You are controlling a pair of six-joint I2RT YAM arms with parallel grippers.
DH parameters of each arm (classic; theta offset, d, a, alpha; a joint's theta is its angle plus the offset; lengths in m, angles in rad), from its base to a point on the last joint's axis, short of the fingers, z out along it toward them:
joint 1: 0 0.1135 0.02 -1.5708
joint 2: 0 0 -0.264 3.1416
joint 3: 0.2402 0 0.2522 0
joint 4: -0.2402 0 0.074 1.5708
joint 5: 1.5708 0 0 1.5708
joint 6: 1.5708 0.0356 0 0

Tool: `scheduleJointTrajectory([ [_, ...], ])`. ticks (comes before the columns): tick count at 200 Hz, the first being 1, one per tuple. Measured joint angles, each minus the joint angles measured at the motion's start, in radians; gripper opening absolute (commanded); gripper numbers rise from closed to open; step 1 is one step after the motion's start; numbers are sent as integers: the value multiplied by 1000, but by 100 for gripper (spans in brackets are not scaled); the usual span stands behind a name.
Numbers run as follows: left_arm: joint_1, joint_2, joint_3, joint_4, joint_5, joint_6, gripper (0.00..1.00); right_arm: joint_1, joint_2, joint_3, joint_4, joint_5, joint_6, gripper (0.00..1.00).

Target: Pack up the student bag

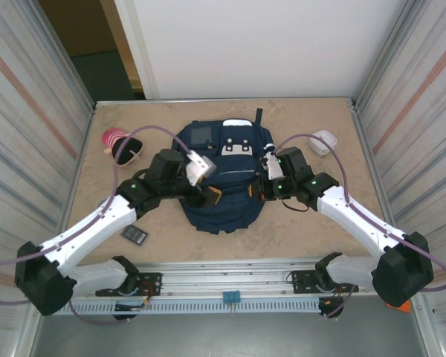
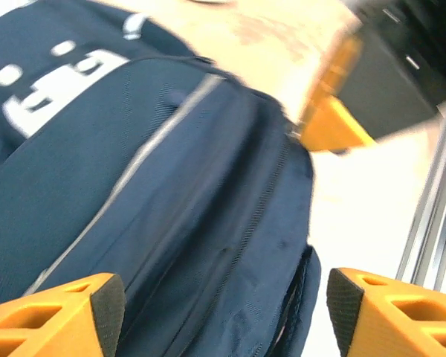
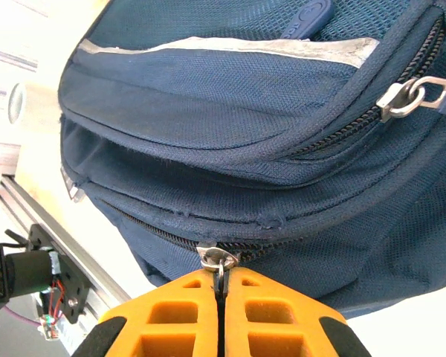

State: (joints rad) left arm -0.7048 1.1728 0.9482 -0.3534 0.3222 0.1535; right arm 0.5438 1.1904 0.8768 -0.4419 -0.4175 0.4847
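The student bag (image 1: 224,210), navy blue with white patches, lies flat in the middle of the table. My left gripper (image 1: 208,195) hovers over its left front part. In the left wrist view the left gripper (image 2: 224,312) stands open, its orange fingers (image 2: 52,316) wide apart above the bag's fabric (image 2: 171,186) with nothing between them. My right gripper (image 1: 262,190) is at the bag's right side. The right wrist view shows this gripper (image 3: 220,277) shut on the metal zipper pull (image 3: 219,258) of a zipper along the bag (image 3: 245,149). A second zipper pull (image 3: 403,97) hangs free at the upper right.
A pink-and-black soft item (image 1: 121,145) lies at the back left, a white object (image 1: 323,141) at the back right, and a small dark flat item (image 1: 134,234) near the left arm. Metal walls close in both sides; a rail (image 1: 230,271) runs along the front edge.
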Motion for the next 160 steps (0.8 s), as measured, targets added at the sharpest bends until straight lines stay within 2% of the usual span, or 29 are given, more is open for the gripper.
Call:
scheduleJointTrajectory([
  [23, -45, 127, 71, -12, -6, 188, 73, 0, 0, 0, 0, 0, 0, 0],
  [54, -48, 277, 143, 10, -47, 301, 63, 2, -1, 0, 0, -1, 0, 0],
  [69, -48, 317, 156, 28, -54, 335, 50, 2, -2, 0, 3, -2, 0, 0],
  [99, -53, 342, 161, 32, -31, 381, 11, -2, -2, 0, 8, -1, 0, 0],
  [111, -55, 341, 161, 37, -24, 406, 3, -12, -2, 0, 7, 6, 0, 0],
  [119, -55, 337, 161, 37, -23, 412, 0, -25, -2, 0, 3, 14, 1, 0],
  [160, -33, 269, 111, 68, 11, 457, 0, -140, -3, -18, 2, 13, 4, 0],
])
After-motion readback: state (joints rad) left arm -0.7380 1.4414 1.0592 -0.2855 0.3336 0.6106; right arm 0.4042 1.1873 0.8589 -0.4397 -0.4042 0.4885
